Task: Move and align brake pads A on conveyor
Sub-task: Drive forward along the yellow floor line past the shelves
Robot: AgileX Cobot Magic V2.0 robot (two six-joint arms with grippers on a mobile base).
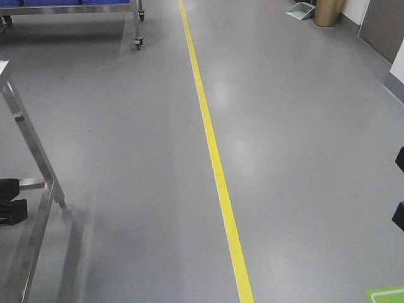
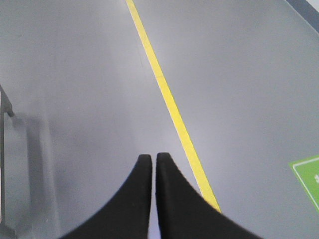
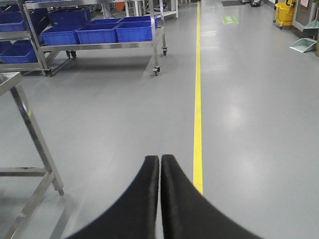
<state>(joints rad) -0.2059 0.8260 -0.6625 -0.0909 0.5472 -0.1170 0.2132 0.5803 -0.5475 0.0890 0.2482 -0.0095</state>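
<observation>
The brake pads A and the conveyor are out of view in every frame. My left gripper [image 2: 154,157] is shut with nothing in it, its black fingers pointing over bare grey floor just left of a yellow floor line [image 2: 164,94]. My right gripper [image 3: 160,158] is likewise shut and holds nothing, hovering above the floor left of the same yellow line [image 3: 198,99]. In the front view small black parts show at the left edge [image 1: 11,202] and the right edge [image 1: 399,214]; I cannot tell what they are.
A stainless steel table frame [image 1: 31,151] stands at the left, its leg [image 3: 37,134] also in the right wrist view. A wheeled steel rack [image 3: 99,45] with blue bins [image 3: 94,32] is farther back left. A green floor marking [image 2: 309,179] lies at the right.
</observation>
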